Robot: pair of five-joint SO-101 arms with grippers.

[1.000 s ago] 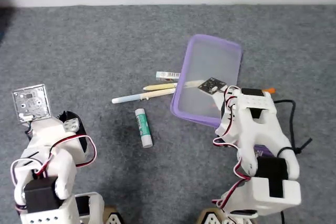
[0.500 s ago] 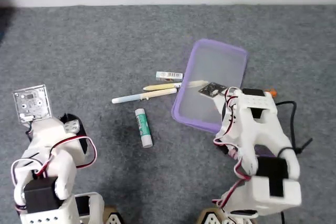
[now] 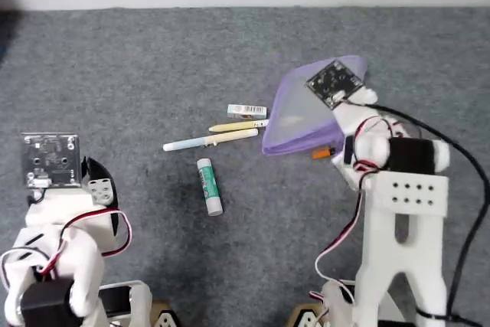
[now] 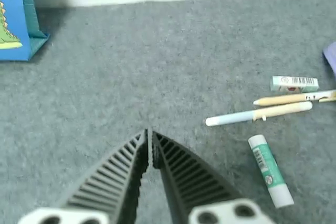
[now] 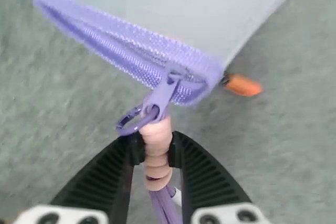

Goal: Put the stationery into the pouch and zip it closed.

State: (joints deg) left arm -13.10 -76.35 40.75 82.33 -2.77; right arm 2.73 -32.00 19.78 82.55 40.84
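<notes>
Pouch (image 5: 173,19) hangs lifted just beyond the right end effector (image 5: 156,145), which is clamped on its beaded zip pull (image 5: 156,135); the contents cannot be made out. Ahead of the left end effector (image 4: 149,135), closed on nothing, lie a yellow pen (image 4: 294,98), a blue-and-cream pen (image 4: 260,115), one glue stick (image 4: 269,169) and one small box (image 4: 294,83) on the desk (image 4: 131,66). An orange item (image 5: 240,85) shows partly beneath the pouch.

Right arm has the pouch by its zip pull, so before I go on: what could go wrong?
1. The right gripper pinches only the beaded charm of the zip; the pouch hangs tilted from it and could slip or swing.
2. Its low edge sits close to the pens; a swing may scatter them.
3. The zip looks shut where visible, so it may need opening first.
</notes>
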